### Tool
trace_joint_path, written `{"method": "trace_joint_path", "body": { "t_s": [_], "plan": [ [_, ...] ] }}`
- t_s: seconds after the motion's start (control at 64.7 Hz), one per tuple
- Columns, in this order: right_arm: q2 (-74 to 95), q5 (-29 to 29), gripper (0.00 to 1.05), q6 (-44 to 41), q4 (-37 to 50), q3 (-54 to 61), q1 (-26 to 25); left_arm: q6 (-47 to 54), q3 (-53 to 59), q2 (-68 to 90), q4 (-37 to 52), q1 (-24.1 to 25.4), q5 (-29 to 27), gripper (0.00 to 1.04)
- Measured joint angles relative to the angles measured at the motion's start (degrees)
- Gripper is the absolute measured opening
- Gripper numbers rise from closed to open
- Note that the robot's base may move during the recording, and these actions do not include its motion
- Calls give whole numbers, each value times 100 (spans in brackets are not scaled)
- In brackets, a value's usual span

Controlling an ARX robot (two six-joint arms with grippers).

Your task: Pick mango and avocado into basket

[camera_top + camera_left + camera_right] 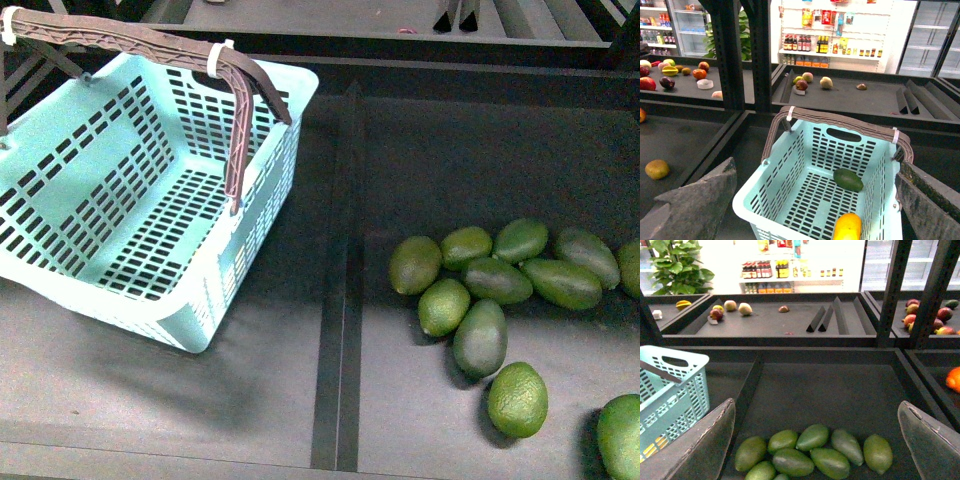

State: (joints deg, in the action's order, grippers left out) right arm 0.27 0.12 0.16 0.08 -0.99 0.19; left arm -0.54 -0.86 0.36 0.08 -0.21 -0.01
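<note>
- Front view: the light teal basket sits on the left of the dark tabletop, its brown handles bound with white zip ties. From here only part of its slotted floor shows, and no fruit is seen on it; neither arm is in sight.
- Right of a dark divider strip lies a pile of green fruit, several touching one another; whether each is a mango or an avocado cannot be told from here.
- Left wrist view: the basket is just below the camera. Inside it a dark green avocado lies on the floor, and a yellow mango lies near it, closer to the camera and apart from it.
- The left end effector is spread wide, its two grey fingers flanking the basket and holding nothing.
- Right wrist view: the right end effector is also spread wide and holds nothing, fingers at either side of the green fruit below.
- The basket's corner shows at one side of this view, well apart from the fruit pile.
- Behind stand further dark shelves with assorted fruit and a bright shop wall.
</note>
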Motion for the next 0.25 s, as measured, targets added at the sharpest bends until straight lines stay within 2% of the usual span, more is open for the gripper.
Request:
{"method": "trace_joint_path", "body": {
  "t_s": [0.247],
  "plan": [
    [0, -2, 96, 0, 0, 0, 0, 0, 0, 0, 0, 0, 0, 96]
  ]
}}
